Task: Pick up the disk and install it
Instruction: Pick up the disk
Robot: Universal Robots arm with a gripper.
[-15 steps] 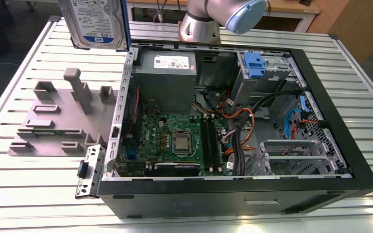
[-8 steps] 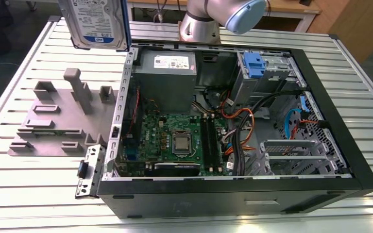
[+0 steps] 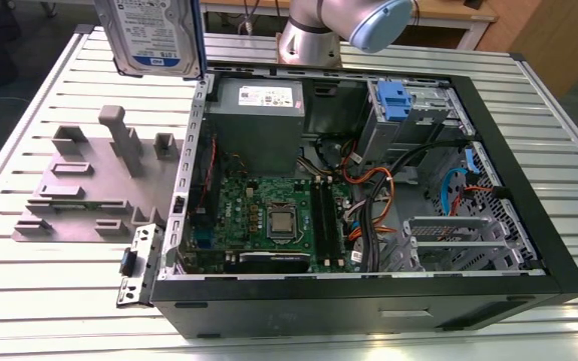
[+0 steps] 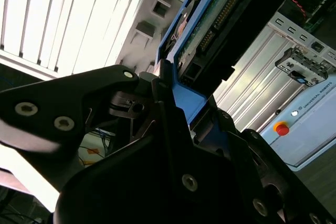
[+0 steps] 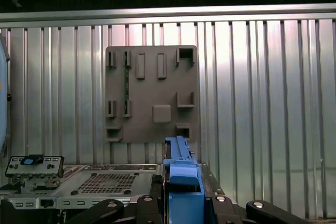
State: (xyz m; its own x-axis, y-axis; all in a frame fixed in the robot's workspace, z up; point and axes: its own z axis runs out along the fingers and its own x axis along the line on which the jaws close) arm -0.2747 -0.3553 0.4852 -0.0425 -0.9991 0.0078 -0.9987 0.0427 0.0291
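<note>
In the exterior view, the disk [image 3: 153, 37] hangs at the exterior view's upper left, clear of the open computer case [image 3: 369, 188]. In the second wrist view, my gripper [image 4: 172, 94] is clamped tight on the disk's blue bracket [image 4: 190, 100]. In the first wrist view, that bracket's edge sits between my jaws, with the grey fixture plate [image 5: 152, 95] beyond it on the slatted table [image 5: 262, 103].

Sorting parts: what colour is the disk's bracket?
Blue bracket; first wrist view shows it best.
</note>
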